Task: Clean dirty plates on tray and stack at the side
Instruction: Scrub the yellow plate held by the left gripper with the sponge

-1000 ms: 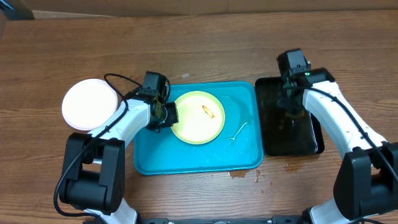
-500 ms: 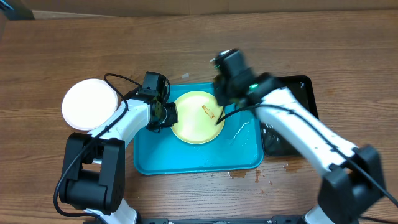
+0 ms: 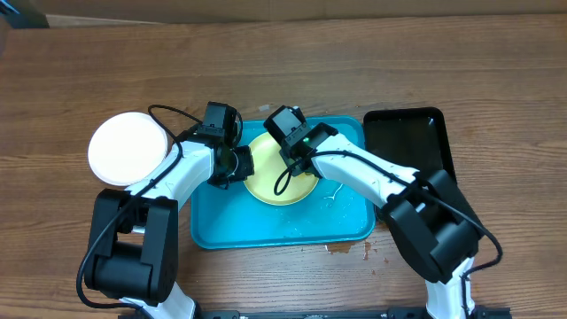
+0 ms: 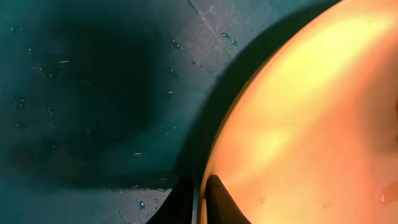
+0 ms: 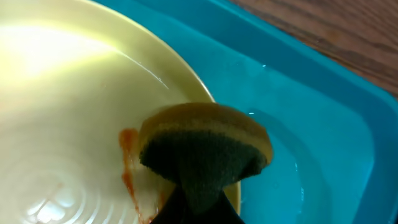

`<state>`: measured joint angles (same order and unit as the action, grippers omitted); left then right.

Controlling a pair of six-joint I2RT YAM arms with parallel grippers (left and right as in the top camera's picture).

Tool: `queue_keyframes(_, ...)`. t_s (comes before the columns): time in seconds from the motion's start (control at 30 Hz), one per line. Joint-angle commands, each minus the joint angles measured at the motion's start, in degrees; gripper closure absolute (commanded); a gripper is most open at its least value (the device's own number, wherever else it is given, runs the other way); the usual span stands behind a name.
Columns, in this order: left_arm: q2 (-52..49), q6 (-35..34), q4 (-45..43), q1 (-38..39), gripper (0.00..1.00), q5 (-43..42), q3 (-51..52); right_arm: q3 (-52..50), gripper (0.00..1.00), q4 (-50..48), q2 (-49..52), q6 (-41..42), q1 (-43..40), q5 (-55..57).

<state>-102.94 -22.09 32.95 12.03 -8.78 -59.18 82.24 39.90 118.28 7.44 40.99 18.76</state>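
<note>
1. Overhead view: your yellow plate (image 3: pixel 266 183) lies in the middle of the tray (image 3: pixel 266 226), flat on the tray floor.
2. Your left gripper (image 3: pixel 241 165) sits at the plate's left edge, and its jaws are pinched on the rim.
3. The left wrist view confirms this: the two dark fingers (image 4: pixel 219 202) come together on the rim at the bottom of the picture, one on each side of it. Wet tray floor lies to their left.
4. Your right gripper (image 3: pixel 291 167) is over the far right part of the yellow plate, reaching in from the right across the tray.
5. In the right wrist view it is clamped on a sponge (image 5: pixel 205 146), with the dark scouring face toward the camera and the tan layer behind.
6. The sponge stands on the plate near its rim, just beside an orange-red smear (image 5: pixel 127 168) that runs down the plate's surface.
7. A white plate (image 3: pixel 128 148) rests on the table (image 3: pixel 354 62) to the left of the tray, a little apart from it. You cannot tell whether more than one is stacked there.
8. The black tray (image 3: pixel 412 146) lies just to the right of the tray.
</note>
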Motion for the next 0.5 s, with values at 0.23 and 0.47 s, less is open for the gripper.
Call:
queue_keyframes(0.23, -0.90, 0.28, 0.09, 0.42, 0.94, 0.35, 0.26, 0.96, 0.96, -0.07, 1.97, -4.50, 0.13, -10.36)
queue_keyframes(0.47, -0.90, 0.28, 0.02, 0.44, 0.96, 0.26, 0.26, 0.96, 0.96, -0.52, 1.97, -4.15, 0.13, -12.11)
